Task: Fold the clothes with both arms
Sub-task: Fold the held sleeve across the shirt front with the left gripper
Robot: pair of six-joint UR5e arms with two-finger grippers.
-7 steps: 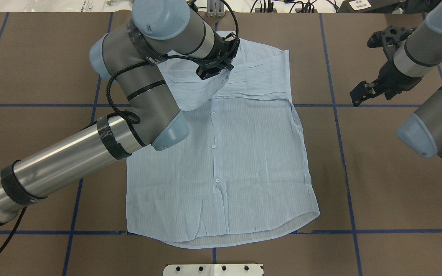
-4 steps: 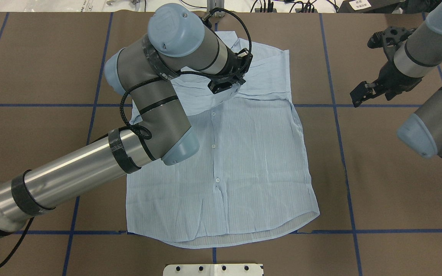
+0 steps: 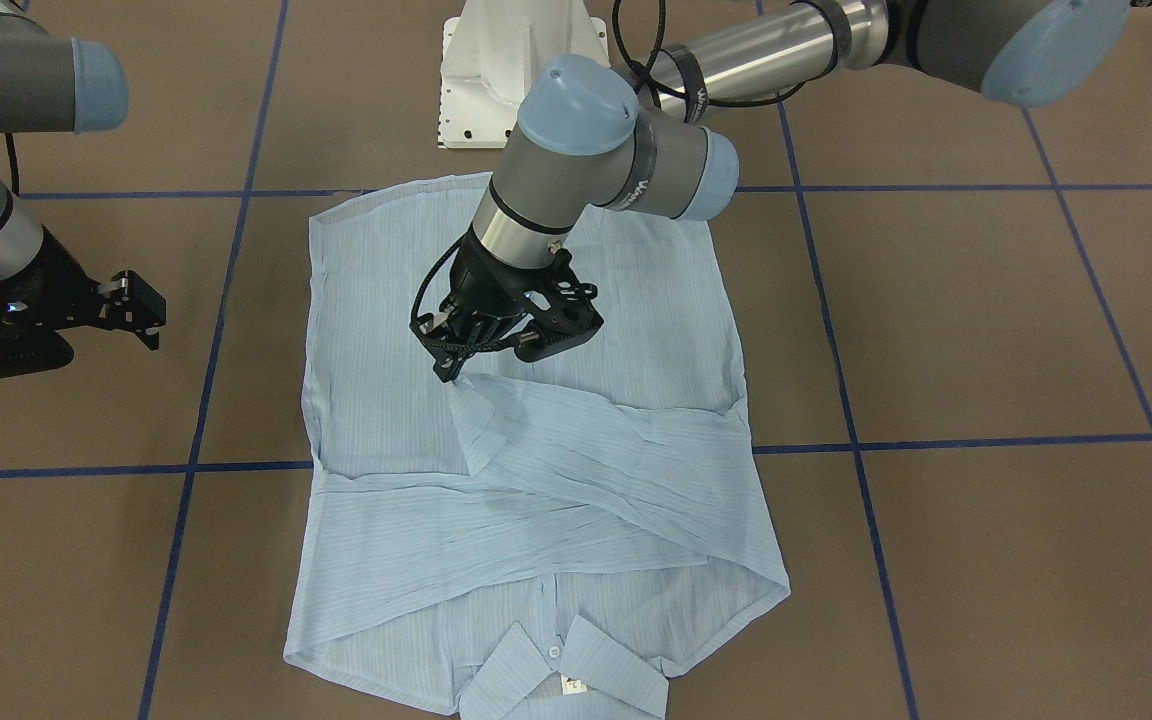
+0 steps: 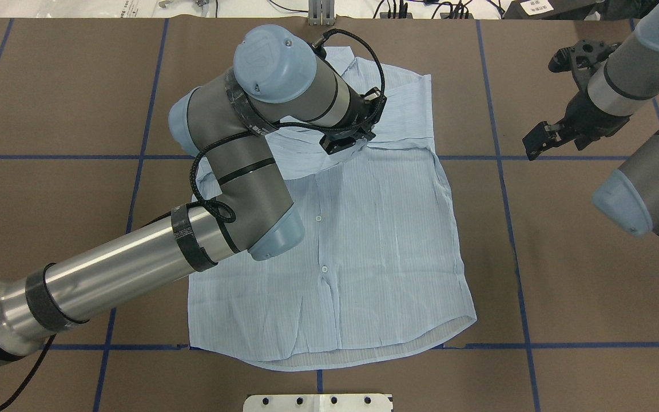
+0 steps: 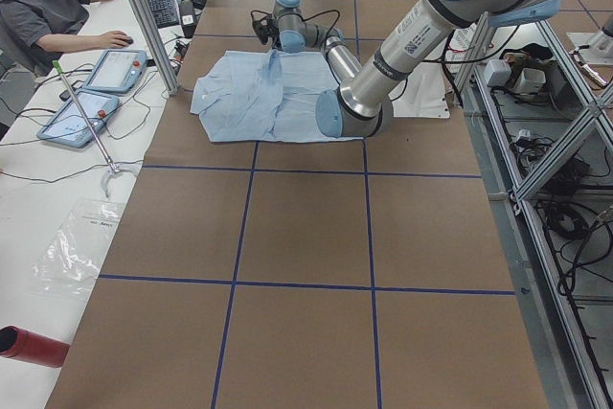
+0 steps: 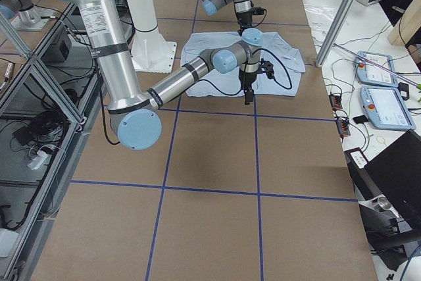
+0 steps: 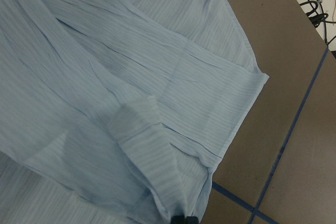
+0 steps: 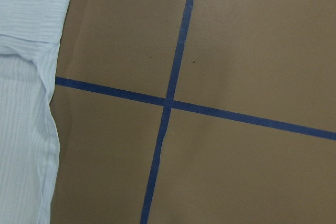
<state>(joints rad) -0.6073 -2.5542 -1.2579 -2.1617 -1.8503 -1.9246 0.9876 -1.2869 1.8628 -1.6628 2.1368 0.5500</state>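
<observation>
Brown, blue-gridded table (image 4: 564, 274) carries the shirt (image 4: 375, 240), spread flat at centre, its collar at 12 o'clock overhead. The left arm (image 4: 135, 263) bends over it. The left gripper (image 3: 448, 372) pinches the end of a sleeve (image 3: 576, 430) lying across the chest. The right gripper (image 4: 538, 139), at the shirt's 2 o'clock, hangs parted and empty. Overhead, the wrist hides the left fingertips.

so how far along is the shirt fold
Done: one sleeve already lies flat across the chest of the shirt. In hand: the left gripper is shut on the other sleeve's cuff, lifted over the chest. Left: laying it down, then folding the body, now at full length. The right gripper hangs open over bare table.
</observation>
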